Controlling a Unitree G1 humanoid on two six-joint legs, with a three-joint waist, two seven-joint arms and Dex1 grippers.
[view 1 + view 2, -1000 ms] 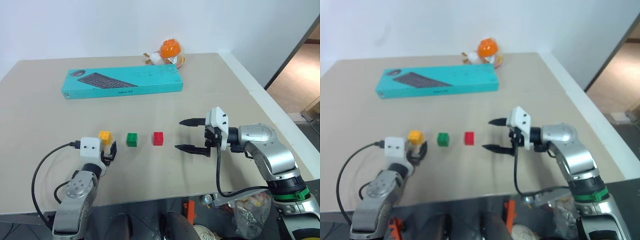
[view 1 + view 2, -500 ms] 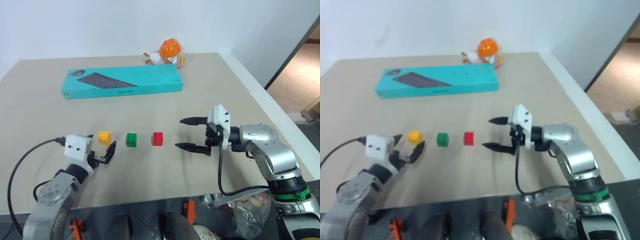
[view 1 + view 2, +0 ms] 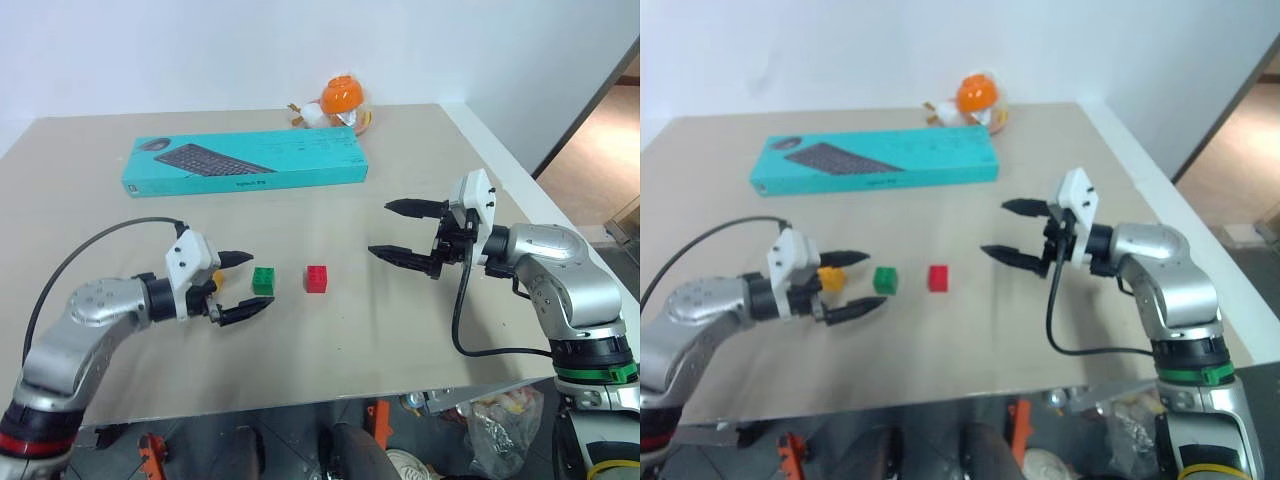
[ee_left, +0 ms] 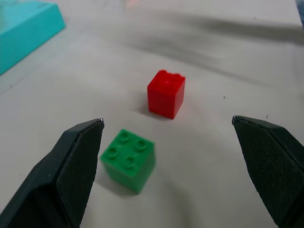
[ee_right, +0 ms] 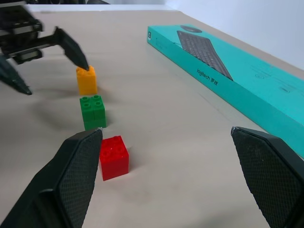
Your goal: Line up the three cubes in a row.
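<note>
Three cubes stand in a line on the table [image 3: 330,340]: yellow [image 3: 830,278], green [image 3: 264,280] and red [image 3: 316,278]. The right wrist view shows the same row, with yellow [image 5: 86,79], green [image 5: 93,111] and red [image 5: 113,156]. My left gripper [image 3: 260,280] hovers open over the row's left end and partly hides the yellow cube. It points along the row, and its wrist view shows the green [image 4: 128,160] and red [image 4: 166,93] cubes ahead. My right gripper [image 3: 380,228] is open in the air to the right of the red cube, holding nothing.
A long teal keyboard box [image 3: 245,162] lies across the back of the table. A round orange-and-white toy [image 3: 338,102] sits behind it near the far edge. The table's right edge runs close to my right arm.
My left arm swung outward and rose, and its gripper turned from beside the yellow cube to point right along the row. My right gripper lifted and drew right. The cubes stayed put.
</note>
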